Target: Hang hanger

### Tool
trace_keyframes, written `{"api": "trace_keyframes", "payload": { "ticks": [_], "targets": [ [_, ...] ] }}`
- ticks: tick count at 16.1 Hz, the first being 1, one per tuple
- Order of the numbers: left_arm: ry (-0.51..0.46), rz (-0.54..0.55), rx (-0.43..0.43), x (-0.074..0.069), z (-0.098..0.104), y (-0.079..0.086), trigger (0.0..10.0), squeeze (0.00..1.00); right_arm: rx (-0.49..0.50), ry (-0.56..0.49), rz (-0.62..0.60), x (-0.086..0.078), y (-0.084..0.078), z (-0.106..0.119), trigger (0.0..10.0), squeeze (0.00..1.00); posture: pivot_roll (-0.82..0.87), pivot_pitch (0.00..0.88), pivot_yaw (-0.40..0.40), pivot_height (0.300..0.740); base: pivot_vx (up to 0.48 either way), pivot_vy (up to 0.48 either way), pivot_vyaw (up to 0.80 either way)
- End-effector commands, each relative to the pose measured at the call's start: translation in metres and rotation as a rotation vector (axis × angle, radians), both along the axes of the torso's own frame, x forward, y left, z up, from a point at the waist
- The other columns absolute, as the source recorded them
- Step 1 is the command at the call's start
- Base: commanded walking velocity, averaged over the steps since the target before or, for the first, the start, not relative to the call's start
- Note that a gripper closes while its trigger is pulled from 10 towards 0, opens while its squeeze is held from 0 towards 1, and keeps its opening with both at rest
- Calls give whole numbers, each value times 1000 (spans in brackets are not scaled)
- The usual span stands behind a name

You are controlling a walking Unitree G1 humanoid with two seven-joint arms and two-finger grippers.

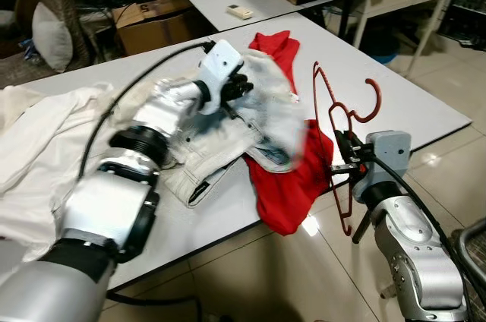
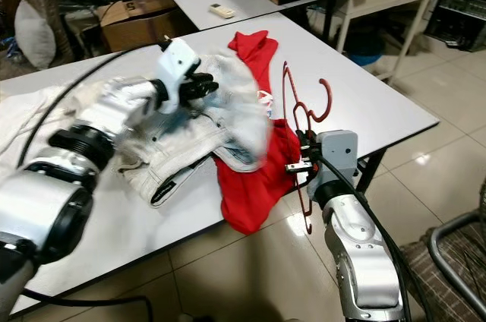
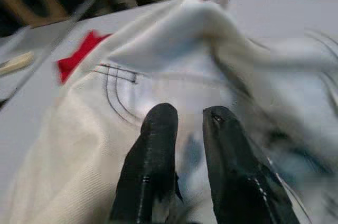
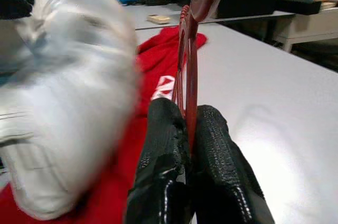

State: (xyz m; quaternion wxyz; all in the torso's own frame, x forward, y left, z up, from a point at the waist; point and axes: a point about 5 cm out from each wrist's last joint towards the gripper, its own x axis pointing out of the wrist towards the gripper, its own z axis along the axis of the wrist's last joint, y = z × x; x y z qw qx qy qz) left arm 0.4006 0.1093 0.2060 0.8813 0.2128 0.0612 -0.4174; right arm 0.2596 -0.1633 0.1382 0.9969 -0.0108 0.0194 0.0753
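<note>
White table: far right corner and right edge bare, free to reach. Middle blocked by red garment draped over the near edge, pale jeans on top. Left end covered by cream cloth. Red hanger is held in my right gripper at the near edge, beside the garment.
</note>
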Motion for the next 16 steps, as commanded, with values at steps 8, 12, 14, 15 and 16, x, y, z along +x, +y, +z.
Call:
{"api": "trace_keyframes", "payload": {
  "ticks": [8,12,14,15,16],
  "targets": [
    [25,-144,301,-36,-48,9,10000,0,9,-12,14,0,6,2,10000,0,-189,0,133,740,0,0,0],
    [43,-175,331,-57,-71,4,10000,0,7,-10,17,0,6,2,10000,0,-189,0,126,740,0,0,0],
    [53,-141,309,-63,-77,2,10000,0,2,-11,19,0,4,3,10000,0,-192,0,125,740,0,0,0],
    [56,-129,291,-64,-77,2,10000,0,1,-11,17,0,3,3,10000,0,-191,0,125,740,0,0,0],
    [40,-118,310,-65,-77,3,10000,0,0,-11,15,0,3,3,10000,0,-191,0,125,740,0,0,0]
  ]
}}
